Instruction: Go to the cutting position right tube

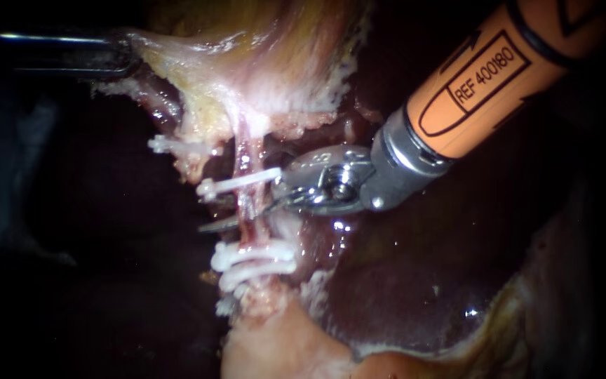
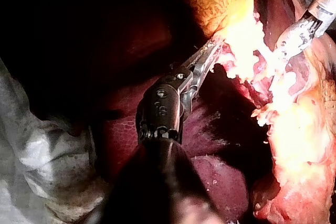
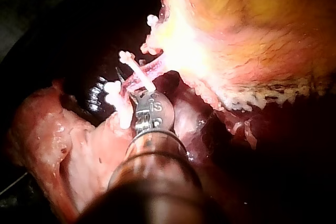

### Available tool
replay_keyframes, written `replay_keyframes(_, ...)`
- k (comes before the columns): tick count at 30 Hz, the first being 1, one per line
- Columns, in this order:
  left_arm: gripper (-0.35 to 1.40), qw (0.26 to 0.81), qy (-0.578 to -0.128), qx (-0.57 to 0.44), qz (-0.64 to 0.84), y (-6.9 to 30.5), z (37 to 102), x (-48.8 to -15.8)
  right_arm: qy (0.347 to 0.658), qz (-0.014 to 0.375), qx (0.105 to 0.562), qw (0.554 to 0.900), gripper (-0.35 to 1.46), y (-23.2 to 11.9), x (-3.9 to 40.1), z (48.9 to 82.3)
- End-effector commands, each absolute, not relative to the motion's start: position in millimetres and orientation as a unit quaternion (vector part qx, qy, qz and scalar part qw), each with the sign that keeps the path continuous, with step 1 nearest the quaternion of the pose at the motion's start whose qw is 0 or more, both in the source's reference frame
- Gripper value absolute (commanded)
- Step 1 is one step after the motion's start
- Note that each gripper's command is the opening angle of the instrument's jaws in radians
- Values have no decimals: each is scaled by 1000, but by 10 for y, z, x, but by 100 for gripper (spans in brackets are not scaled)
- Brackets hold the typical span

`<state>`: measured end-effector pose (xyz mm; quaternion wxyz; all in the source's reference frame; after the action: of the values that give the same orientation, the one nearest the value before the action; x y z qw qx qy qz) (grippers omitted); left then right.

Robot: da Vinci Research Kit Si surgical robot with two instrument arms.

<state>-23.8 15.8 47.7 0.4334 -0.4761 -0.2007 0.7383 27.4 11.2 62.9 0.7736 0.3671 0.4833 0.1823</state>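
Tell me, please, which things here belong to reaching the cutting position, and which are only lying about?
Belong to the job:
- right instrument, its tip at the right tube
- upper clip and lower clips on that tube

Only there:
- liver
- left instrument, jaws shut on the gallbladder
- lone clip
- pale cloth

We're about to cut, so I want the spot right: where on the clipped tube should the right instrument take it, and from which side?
Take the bare stretch of the tube between the single clip and the paired clips, coming in crosswise from the right instrument's own side. The tube runs upright and taut below the gallbladder the left instrument holds.
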Motion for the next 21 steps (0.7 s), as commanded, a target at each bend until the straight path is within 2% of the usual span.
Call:
replay_keyframes(1, -35, 433, -201, -476, 738, 157, 477, -238, 483, 182, 367, 774, 41, 112, 273, 629)
replay_keyframes(6, -35, 433, -201, -476, 738, 157, 477, -238, 483, 181, 367, 774, 59, 112, 270, 631)
replay_keyframes(8, -35, 433, -201, -476, 738, 157, 477, -238, 483, 181, 367, 774, 79, 113, 267, 633)
replay_keyframes(13, -35, 433, -201, -476, 738, 157, 477, -238, 484, 184, 363, 775, 109, 118, 261, 640)
replay_keyframes(16, -35, 433, -201, -476, 738, 157, 477, -238, 484, 186, 357, 777, 121, 121, 253, 648)
replay_keyframes(21, -35, 433, -201, -476, 738, 157, 477, -238, 484, 187, 353, 779, 126, 123, 238, 662)
